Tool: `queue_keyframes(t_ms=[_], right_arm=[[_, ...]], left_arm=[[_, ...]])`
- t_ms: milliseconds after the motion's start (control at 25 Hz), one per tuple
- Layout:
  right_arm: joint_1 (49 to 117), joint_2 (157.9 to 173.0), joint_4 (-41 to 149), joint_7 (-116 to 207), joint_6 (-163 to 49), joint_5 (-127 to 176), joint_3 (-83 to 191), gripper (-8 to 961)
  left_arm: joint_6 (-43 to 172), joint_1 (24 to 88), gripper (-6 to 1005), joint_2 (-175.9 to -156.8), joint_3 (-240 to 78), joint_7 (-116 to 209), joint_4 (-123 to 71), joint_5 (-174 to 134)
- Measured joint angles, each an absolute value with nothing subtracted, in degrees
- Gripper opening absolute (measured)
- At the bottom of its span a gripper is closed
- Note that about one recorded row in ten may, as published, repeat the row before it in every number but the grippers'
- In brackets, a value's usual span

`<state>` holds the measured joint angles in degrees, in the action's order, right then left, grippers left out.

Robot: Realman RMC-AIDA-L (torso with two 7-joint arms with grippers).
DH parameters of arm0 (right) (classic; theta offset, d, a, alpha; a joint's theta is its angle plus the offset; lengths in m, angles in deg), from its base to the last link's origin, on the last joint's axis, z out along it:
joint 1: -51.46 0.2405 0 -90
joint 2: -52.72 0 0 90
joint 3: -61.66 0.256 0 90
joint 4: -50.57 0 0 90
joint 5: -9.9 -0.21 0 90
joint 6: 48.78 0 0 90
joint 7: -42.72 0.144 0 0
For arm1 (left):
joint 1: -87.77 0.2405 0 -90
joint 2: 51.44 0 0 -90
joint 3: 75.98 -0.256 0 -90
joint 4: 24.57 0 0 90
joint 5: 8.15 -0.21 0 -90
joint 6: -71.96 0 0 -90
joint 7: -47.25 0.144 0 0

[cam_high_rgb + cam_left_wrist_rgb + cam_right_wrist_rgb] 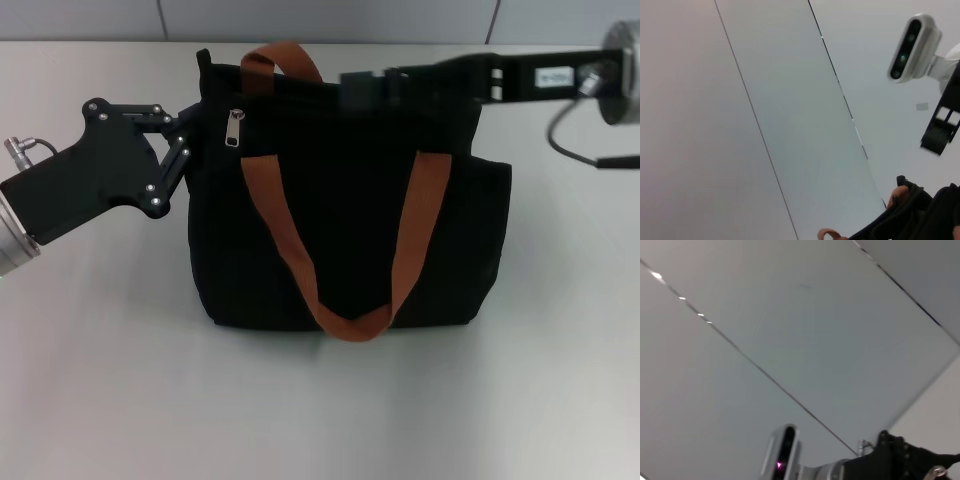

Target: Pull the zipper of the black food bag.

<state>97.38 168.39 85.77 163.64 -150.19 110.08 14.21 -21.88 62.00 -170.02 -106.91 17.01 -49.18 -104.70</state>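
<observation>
The black food bag (350, 200) stands upright on the white table (320, 400), its front toward the robot, one orange strap (340, 250) drooping in a loop down the front. The zipper (235, 128), a small silver pull tab, hangs at the bag's upper front, close to the corner on the robot's left. The zip line appears to run level from there across the bag toward the robot's right, so the pull would go along that axis.

The left gripper (192, 140) is the nearer one: it sits at that same corner, just beside the tab and on its left. Its fingertips merge with the black fabric, but it is closed, most likely already pinching the bag's edge.

The right gripper (362, 82) reaches in along the bag's top rim, further from the tab; its state cannot be told
</observation>
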Motion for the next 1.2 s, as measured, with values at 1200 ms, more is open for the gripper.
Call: queue_keyframes(t_ms=[1200], right_arm=[[108.65, 169.51, 85.67, 179.17, -135.08, 117.12, 1.39, 453]], left_arm=[[-23.32, 62.21, 37, -170.08, -107.02, 19.24, -47.62, -103.39]])
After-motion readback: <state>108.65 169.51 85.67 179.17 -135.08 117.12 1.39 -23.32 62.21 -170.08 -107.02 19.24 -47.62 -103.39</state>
